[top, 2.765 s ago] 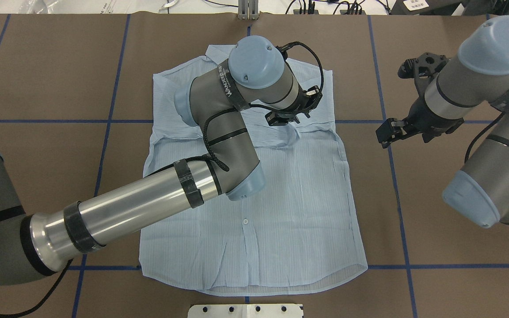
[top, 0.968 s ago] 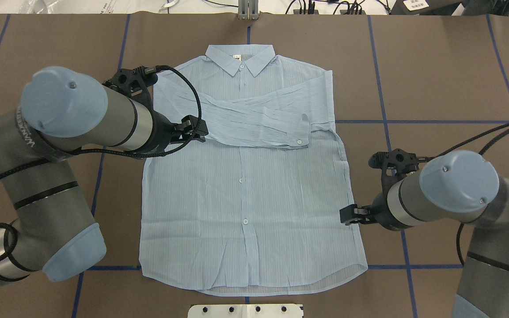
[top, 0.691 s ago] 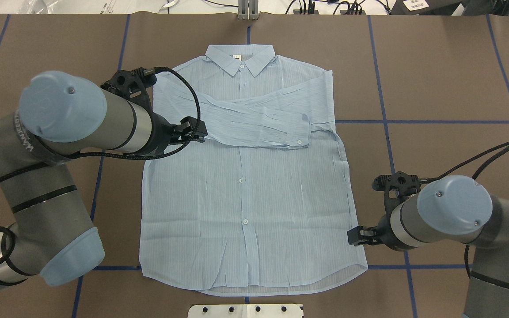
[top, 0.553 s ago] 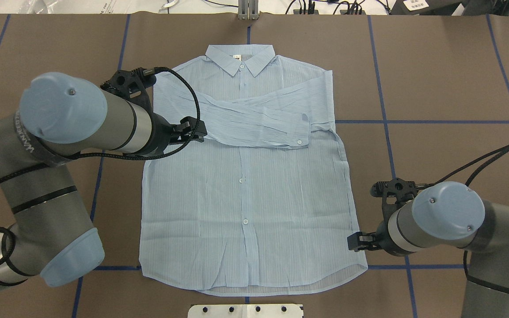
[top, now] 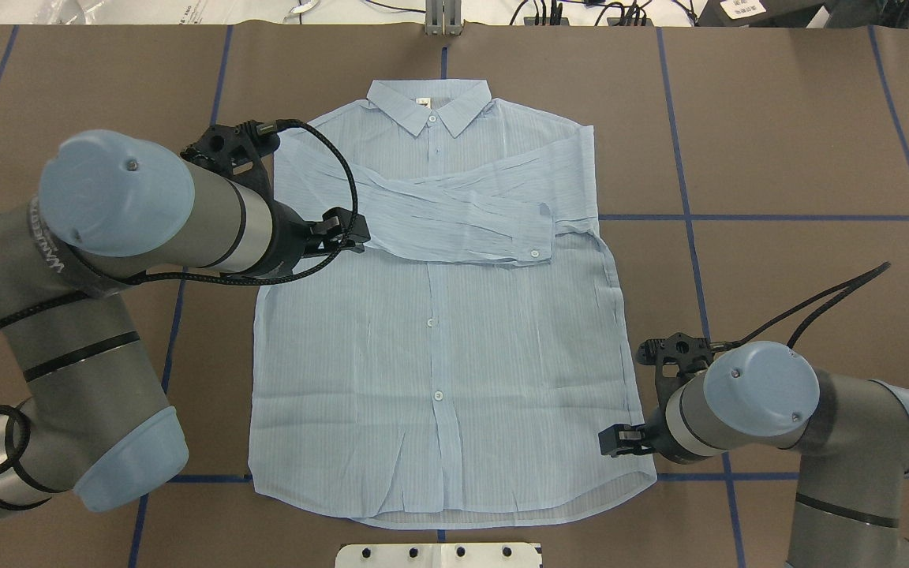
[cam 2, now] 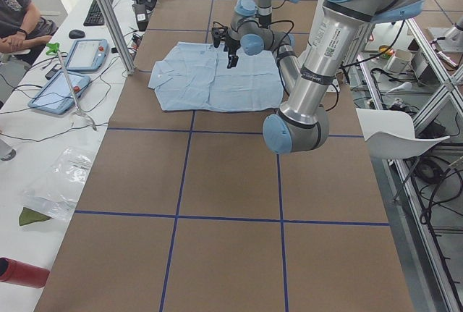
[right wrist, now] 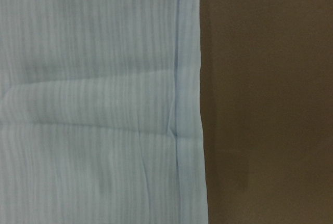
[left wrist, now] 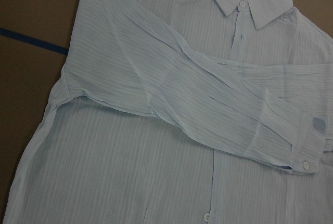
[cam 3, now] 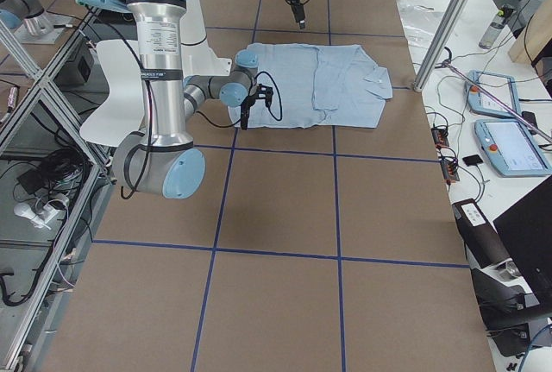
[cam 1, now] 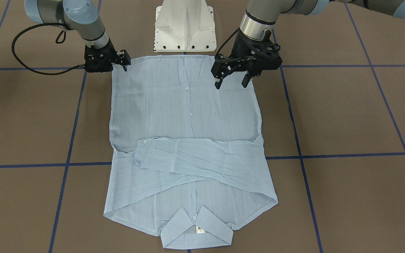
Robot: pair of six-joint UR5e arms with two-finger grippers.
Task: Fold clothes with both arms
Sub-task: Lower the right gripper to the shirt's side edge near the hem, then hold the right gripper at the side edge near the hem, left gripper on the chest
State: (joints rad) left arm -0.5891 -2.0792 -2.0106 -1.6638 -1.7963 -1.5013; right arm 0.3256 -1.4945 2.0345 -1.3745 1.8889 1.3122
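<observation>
Shirt [top: 439, 355] lies flat, sleeves crossed over its chest, left gripper [cam 1: 231, 84] with fingers spread, right gripper [top: 606, 442] with jaws unclear.

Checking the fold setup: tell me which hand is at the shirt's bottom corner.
The right hand, at the shirt's hem; the left hand hangs by the sleeves.

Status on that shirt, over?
Left gripper open, high over the light-blue striped long-sleeved shirt. Right gripper low at its side edge, jaws unclear. Shirt flat, sleeves crossed over chest. No obstruction seen.

shirt [right wrist: 93, 99]: fills left side, seamed edge vertical | table [right wrist: 265, 99]: bare brown, right side
</observation>
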